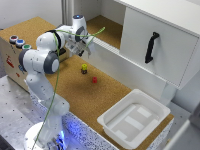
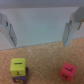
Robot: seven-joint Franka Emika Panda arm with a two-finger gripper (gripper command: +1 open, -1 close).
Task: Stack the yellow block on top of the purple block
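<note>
My cork-topped table point(image 1: 75, 85) is the biggest thing here, running from the exterior view's far left to the near right. Along its far edge stands a white cabinet point(image 1: 165, 40) with a black handle point(image 1: 151, 47) on its door. At the near right end of the cork sits a white tray point(image 1: 134, 119). My own white arm point(image 1: 42, 70) rises from the near left and bends over the cork, with a green cable point(image 1: 54, 95) trailing along it. At the far left is a box with coloured buttons point(image 1: 19, 42) on top.

My gripper point(image 1: 82, 49) hangs above the cork, apart from the blocks, and my jaws stand wide and released, gripping nothing; in the wrist view both fingers point(image 2: 7, 27) show far apart with a white panel between them.

The yellow block point(image 1: 84, 66) sits on top of the purple block point(image 1: 84, 70), touching it, in the middle of the cork. The red block point(image 1: 94, 79) lies just beside that stack, to the exterior view's right and a little nearer, not touching it.
</note>
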